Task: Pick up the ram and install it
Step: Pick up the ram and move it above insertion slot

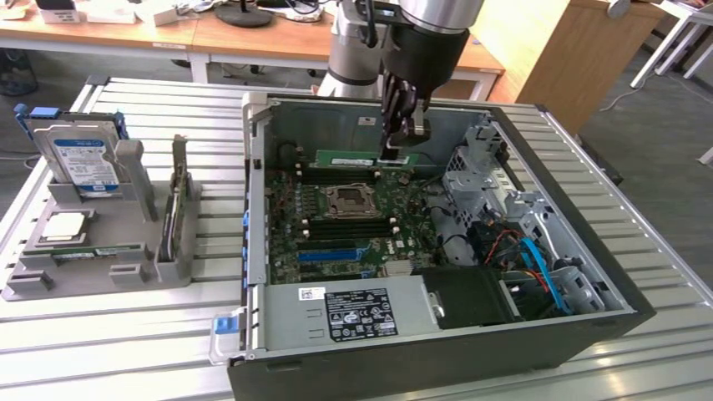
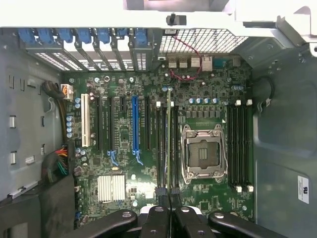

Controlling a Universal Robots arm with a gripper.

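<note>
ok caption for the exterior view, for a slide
Pincer gripping the ram on edge at the memory slots of an open computer case

ram [image 1: 359,157] over motherboard [image 1: 334,242], inside case [image 1: 423,372]

Your arm [image 1: 429,46] points straight down from up high, and your gripper [image 1: 396,152] hangs at its low end with its two black fingers [image 2: 161,201] pinched close together on the thin ram [image 1: 351,158].

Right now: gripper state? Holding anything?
gripper: closed, holding the ram inside the open case.
</note>
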